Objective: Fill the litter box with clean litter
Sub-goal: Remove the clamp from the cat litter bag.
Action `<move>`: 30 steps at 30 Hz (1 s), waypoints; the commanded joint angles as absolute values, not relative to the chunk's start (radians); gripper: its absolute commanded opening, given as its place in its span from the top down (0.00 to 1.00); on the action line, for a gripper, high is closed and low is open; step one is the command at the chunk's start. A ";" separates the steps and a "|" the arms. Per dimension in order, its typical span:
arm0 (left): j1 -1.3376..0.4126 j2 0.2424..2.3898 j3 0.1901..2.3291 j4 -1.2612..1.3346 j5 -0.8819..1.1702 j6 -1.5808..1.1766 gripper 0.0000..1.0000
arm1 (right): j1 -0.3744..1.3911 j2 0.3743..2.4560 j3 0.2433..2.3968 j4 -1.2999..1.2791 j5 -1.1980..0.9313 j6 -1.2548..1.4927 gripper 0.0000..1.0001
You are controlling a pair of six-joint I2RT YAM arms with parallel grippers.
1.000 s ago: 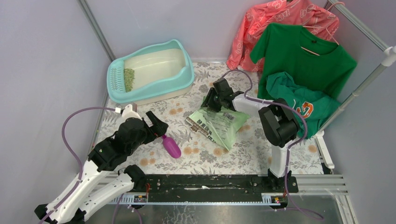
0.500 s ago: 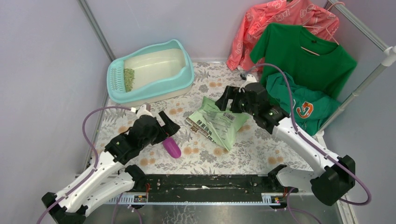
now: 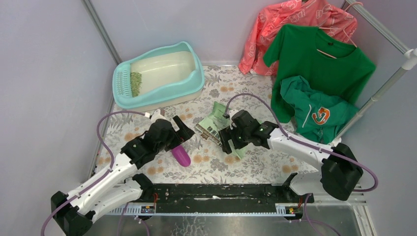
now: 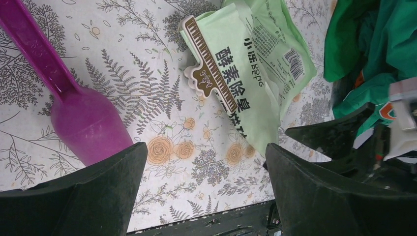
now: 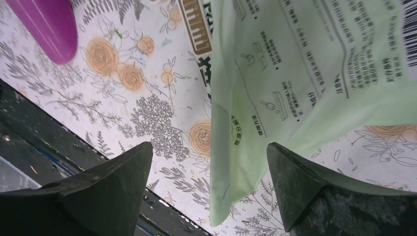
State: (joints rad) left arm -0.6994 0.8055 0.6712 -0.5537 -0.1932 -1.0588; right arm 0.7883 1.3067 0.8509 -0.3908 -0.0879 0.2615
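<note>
Nearest, left gripper (image 3: 180, 133) low over the floral mat (image 3: 255, 164), jaws spread wide and empty. Purple scoop (image 3: 181, 156) just beside one finger in the wrist view, bowl toward the arm bases, handle pointing away. To the right, right gripper (image 3: 227, 143) likewise released, fingers wide apart above the near corner of the pale green bag (image 3: 214, 122), nothing clamped; whether touching the bag, cannot tell. Bag flat on the mat at mid-table, printed side up, brown strip along one end, near the scoop but apart from it. Farther back on the left, box (image 3: 162, 97) in the rear corner, grate end to the left. Litter (image 3: 135, 83) inside it as a small greenish patch right beside the grate, cream basin showing elsewhere. Farthest, back right, green shirt (image 3: 319, 64) and coral garment (image 3: 290, 24) hanging, teal top (image 3: 314, 115) below them.
</note>
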 commanded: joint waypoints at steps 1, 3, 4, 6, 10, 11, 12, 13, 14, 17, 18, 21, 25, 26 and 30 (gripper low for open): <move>-0.699 0.791 0.652 -0.479 -0.195 -1.072 0.01 | 0.828 1.342 0.872 -0.364 -0.082 0.222 0.08; -0.699 0.775 0.640 -0.478 -0.197 -1.076 0.01 | 0.831 1.364 0.864 -0.354 -0.070 0.227 0.14; -0.699 0.767 0.636 -0.479 -0.196 -1.077 0.01 | 0.832 1.381 0.864 -0.360 -0.051 0.228 0.17; -0.698 0.754 0.631 -0.482 -0.193 -1.078 0.01 | 0.834 1.421 0.876 -0.380 0.005 0.226 0.22; -0.699 0.741 0.636 -0.499 -0.190 -1.073 0.01 | 0.834 1.473 0.921 -0.401 0.074 0.232 0.58; -0.699 0.737 0.638 -0.503 -0.193 -1.072 0.01 | 0.834 1.473 0.942 -0.410 0.067 0.233 0.71; -0.699 0.733 0.638 -0.505 -0.193 -1.072 0.01 | 0.834 1.467 0.970 -0.417 0.045 0.233 0.85; -0.699 0.727 0.639 -0.507 -0.193 -1.072 0.01 | 0.835 1.452 0.996 -0.422 0.023 0.235 0.92; -0.699 0.719 0.640 -0.508 -0.191 -1.072 0.01 | 0.835 1.436 1.029 -0.426 0.006 0.236 1.00; -0.699 0.703 0.654 -0.524 -0.189 -1.072 0.01 | 0.834 1.379 1.149 -0.460 -0.036 0.232 1.00; -0.699 0.699 0.662 -0.527 -0.184 -1.071 0.01 | 0.834 1.364 1.189 -0.475 -0.043 0.226 1.00; -0.699 0.693 0.680 -0.517 -0.159 -1.075 0.01 | 0.834 1.359 1.317 -0.528 -0.070 0.225 1.00; -0.697 0.716 0.664 -0.390 -0.112 -1.084 0.01 | 0.834 1.372 1.361 -0.544 -0.132 0.242 1.00; -0.698 0.730 0.668 -0.374 -0.123 -1.091 0.01 | 0.834 1.365 1.343 -0.531 -0.139 0.251 1.00; -0.698 0.790 0.698 -0.315 -0.148 -1.110 0.01 | 0.834 1.328 1.212 -0.463 -0.162 0.275 1.00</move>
State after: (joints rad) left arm -0.6994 0.7475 0.6552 -0.4561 -0.1429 -1.0828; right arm 0.8272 1.3865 1.2892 -0.5591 -0.0994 0.2569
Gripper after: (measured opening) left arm 0.986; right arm 0.036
